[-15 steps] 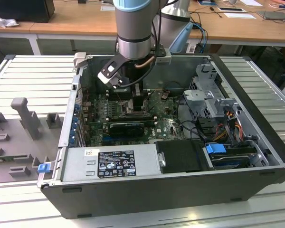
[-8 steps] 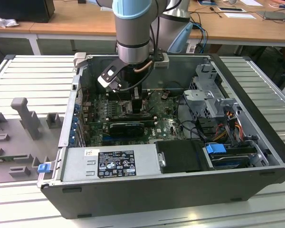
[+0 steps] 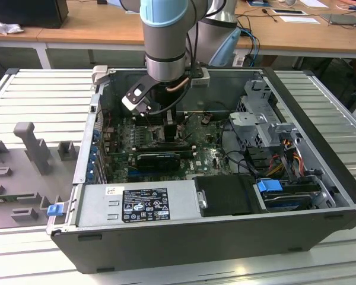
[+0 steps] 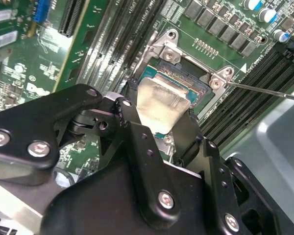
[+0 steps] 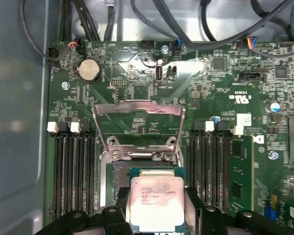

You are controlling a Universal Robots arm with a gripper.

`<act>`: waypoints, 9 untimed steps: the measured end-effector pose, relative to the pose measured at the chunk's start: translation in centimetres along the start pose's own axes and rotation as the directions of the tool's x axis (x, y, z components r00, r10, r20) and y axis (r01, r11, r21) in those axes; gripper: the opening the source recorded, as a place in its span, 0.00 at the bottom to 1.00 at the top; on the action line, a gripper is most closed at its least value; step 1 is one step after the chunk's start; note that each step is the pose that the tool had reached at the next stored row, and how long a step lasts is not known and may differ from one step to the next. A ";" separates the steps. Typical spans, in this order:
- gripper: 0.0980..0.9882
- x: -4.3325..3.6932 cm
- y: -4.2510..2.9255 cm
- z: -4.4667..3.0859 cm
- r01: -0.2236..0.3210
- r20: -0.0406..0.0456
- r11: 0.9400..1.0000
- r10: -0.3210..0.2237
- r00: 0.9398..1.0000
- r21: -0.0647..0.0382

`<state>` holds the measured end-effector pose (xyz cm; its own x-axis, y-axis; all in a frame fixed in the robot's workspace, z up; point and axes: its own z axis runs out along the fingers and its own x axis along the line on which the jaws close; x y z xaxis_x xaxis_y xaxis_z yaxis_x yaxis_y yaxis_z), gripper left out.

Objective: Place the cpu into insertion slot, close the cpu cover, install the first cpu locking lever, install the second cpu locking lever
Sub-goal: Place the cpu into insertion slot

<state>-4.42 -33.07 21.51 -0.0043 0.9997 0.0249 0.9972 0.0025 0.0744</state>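
End effector closed on the cpu, clamping two opp. edges. Cpu is directly over the insertion slot on the motherboard; seated or not, cannot tell. Cpu cover is hinged open, upright beside the slot. In the exterior view, arm reaches into PC case.
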 end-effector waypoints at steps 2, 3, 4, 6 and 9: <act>0.48 0.14 -0.02 0.11 0.000 0.000 1.000 0.000 1.000 0.000; 0.48 0.27 -0.04 0.23 0.000 0.000 1.000 0.000 1.000 0.000; 0.48 0.39 -0.04 0.32 0.000 0.000 1.000 0.000 1.000 0.000; 0.48 0.58 -0.07 0.53 0.000 0.000 1.000 0.000 1.000 0.000; 0.48 0.77 -0.13 0.93 0.000 0.000 1.000 0.000 1.000 0.000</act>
<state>-4.48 -32.27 20.60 -0.0044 0.9997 0.0249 0.9972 0.0025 0.0744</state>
